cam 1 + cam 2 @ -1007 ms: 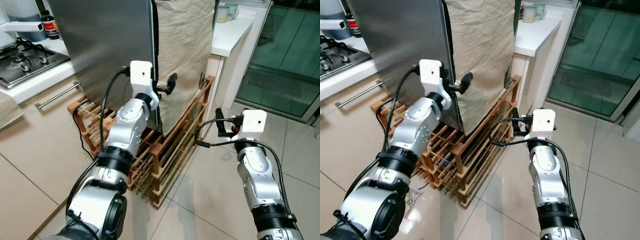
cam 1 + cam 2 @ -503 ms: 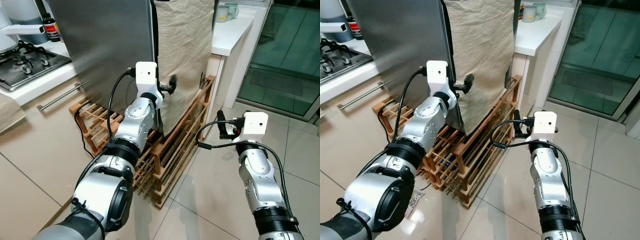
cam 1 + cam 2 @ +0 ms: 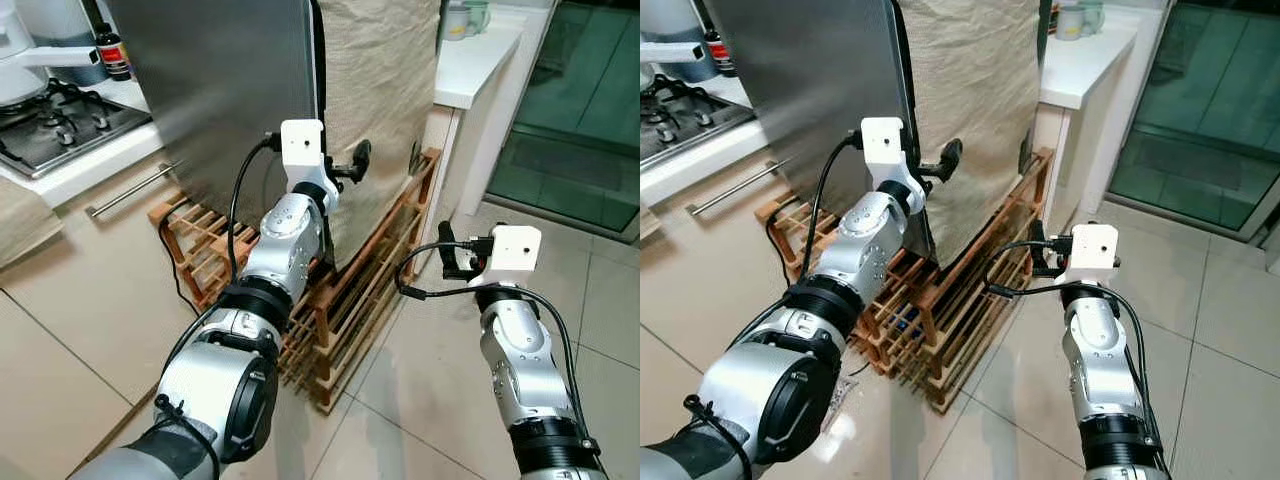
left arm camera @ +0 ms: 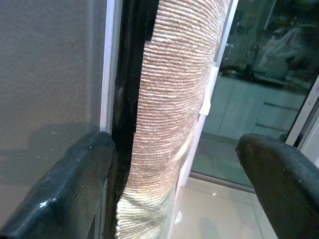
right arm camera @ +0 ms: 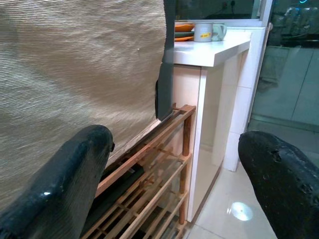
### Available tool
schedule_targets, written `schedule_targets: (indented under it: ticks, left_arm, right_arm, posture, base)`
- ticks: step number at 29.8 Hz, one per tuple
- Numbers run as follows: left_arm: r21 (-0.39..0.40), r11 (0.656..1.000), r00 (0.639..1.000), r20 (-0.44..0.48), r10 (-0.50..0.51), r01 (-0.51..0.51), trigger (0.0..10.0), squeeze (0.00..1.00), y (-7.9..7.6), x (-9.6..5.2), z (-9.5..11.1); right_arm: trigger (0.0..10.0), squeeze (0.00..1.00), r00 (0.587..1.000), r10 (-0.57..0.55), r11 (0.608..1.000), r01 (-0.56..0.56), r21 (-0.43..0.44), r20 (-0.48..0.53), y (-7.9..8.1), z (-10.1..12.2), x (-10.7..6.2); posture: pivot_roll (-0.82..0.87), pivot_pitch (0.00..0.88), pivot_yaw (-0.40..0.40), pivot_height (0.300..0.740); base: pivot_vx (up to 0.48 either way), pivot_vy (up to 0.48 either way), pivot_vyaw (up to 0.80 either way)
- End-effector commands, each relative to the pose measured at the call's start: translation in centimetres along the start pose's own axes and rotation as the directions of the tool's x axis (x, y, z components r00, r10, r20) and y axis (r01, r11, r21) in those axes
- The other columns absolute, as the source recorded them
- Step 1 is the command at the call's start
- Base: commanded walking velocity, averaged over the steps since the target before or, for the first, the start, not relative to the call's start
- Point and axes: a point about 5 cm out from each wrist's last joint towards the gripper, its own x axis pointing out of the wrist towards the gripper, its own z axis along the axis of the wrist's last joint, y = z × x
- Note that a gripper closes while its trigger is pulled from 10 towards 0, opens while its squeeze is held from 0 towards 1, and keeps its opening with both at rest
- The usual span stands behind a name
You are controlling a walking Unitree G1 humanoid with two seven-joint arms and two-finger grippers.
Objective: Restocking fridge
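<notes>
The fridge (image 3: 230, 90) stands tall and upright against the kitchen units, its long axis vertical, its brushed steel face turned toward the hob side and its narrow front edge, lined with a black seal (image 4: 130, 99), pointing out toward the robot. A beige woven cloth (image 3: 385, 90) hangs down the side just beyond that edge, draping straight toward the floor. At the foot of the fridge a low wooden rack (image 3: 340, 300) of slatted shelves runs along the tiled floor (image 3: 420, 400), touching or nearly touching the fridge's base. The left pincer (image 3: 352, 166) is raised to the fridge's front edge, its fingers (image 4: 70, 189) spread apart, one lying against the steel face by the black seal and the other out beyond the cloth, so the edge and the cloth's fold sit between them. The right pincer (image 3: 443, 250) hangs lower, out over the floor beside the rack's end, also spread wide and gripping nothing, pointing toward the cloth and rack. To the robot's left a gas hob (image 3: 60, 115) sits in a white worktop (image 3: 90, 165) with a dark bottle (image 3: 111, 52) behind it; to the right of the fridge another white worktop (image 3: 480, 65) carries mugs (image 3: 465, 18), and glass doors (image 3: 570, 110) lie further right.
</notes>
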Motion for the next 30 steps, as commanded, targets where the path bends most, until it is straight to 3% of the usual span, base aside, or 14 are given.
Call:
schedule_targets:
  ticks: [1,6,8,12,13,14,15,17,18,19,20,27,30]
  left_arm:
    - [0.048,0.998,0.999,0.011,-0.038,0.037,10.0,0.00,-1.1,0.6,0.7]
    - [0.058,0.998,0.999,-0.035,-0.020,0.022,10.0,0.00,-1.1,0.6,0.0]
    - [0.055,0.997,0.992,-0.114,-0.048,0.055,10.0,0.00,-2.2,0.6,-1.3]
    - [0.028,0.994,0.984,-0.144,-0.105,0.110,10.0,0.00,-3.6,0.6,-1.8]
    - [0.007,0.975,0.963,-0.157,-0.219,0.223,10.0,0.00,-5.7,0.6,-2.1]
    - [-0.007,0.961,0.948,-0.162,-0.273,0.275,10.0,0.00,-6.7,0.5,-2.3]
    - [-0.007,0.961,0.948,-0.162,-0.273,0.275,10.0,0.00,-6.7,0.5,-2.3]
    - [-0.074,0.924,0.910,-0.158,-0.383,0.376,10.0,0.00,-9.1,0.2,-2.5]
    - [-0.074,0.924,0.910,-0.158,-0.383,0.376,10.0,0.00,-9.1,0.2,-2.5]
    - [-0.115,0.902,0.891,-0.144,-0.430,0.416,10.0,0.00,-10.3,0.1,-2.5]
    - [-0.116,0.901,0.891,-0.141,-0.432,0.418,10.0,0.00,-10.6,0.1,-2.4]
    - [-0.086,0.922,0.916,-0.108,-0.386,0.378,10.0,0.00,-9.6,0.5,-1.6]
    - [-0.040,0.926,0.925,-0.047,-0.378,0.376,10.0,0.00,-8.1,0.6,-0.8]
  right_arm:
    - [10.0,0.00,1.000,0.002,1.000,-0.002,-0.002,0.003,0.2,0.3,0.0]
    - [10.0,0.00,1.000,0.002,1.000,-0.002,-0.003,0.000,0.2,0.2,0.0]
    - [10.0,0.00,1.000,0.001,1.000,-0.001,-0.002,-0.003,0.2,0.1,0.0]
    - [10.0,0.00,1.000,0.001,1.000,-0.001,-0.002,0.000,0.2,0.2,-0.1]
    - [10.0,0.00,1.000,-0.001,1.000,0.001,-0.003,0.002,0.0,0.3,-0.2]
    - [10.0,0.00,1.000,-0.002,1.000,0.002,-0.004,0.002,0.0,0.3,-0.3]
    - [10.0,0.00,1.000,-0.002,1.000,0.002,-0.004,0.002,0.0,0.3,-0.3]
    - [10.0,0.00,1.000,-0.003,1.000,0.003,-0.007,-0.001,-0.2,0.2,-0.5]
    - [10.0,0.00,1.000,-0.003,1.000,0.003,-0.007,-0.001,-0.2,0.2,-0.5]
    - [10.0,0.00,1.000,-0.003,1.000,0.003,-0.009,-0.004,-0.3,0.1,-0.6]
    - [10.0,0.00,1.000,-0.003,1.000,0.003,-0.010,-0.005,-0.3,0.1,-0.6]
    - [10.0,0.00,1.000,-0.009,1.000,0.009,-0.012,-0.004,-0.4,0.3,-0.7]
    - [10.0,0.00,1.000,-0.010,1.000,0.010,-0.012,-0.005,-0.4,0.2,-0.8]
  posture:
    - [-0.26,0.000,0.115,0.740]
    - [-0.27,0.000,0.116,0.740]
    - [-0.27,0.000,0.120,0.740]
    - [-0.28,0.000,0.123,0.740]
    - [-0.28,0.000,0.123,0.740]
    - [-0.28,0.000,0.123,0.740]
    - [-0.28,0.000,0.123,0.740]
    - [-0.29,0.000,0.124,0.740]
    - [-0.29,0.000,0.124,0.740]
    - [-0.29,0.000,0.125,0.740]
    - [-0.29,0.000,0.125,0.740]
    - [-0.30,0.000,0.127,0.740]
    - [-0.30,0.000,0.125,0.740]
  base:
    - [0.000,0.000,0.00]
    - [0.000,0.000,0.00]
    - [0.000,0.000,0.00]
    - [0.000,0.000,0.00]
    - [0.000,0.000,0.00]
    - [0.000,0.000,0.00]
    - [0.000,0.000,0.00]
    - [0.000,0.000,0.00]
    - [0.000,0.000,0.00]
    - [0.000,0.000,0.00]
    - [0.000,0.000,0.00]
    - [0.000,0.000,0.00]
    - [0.000,0.000,0.00]
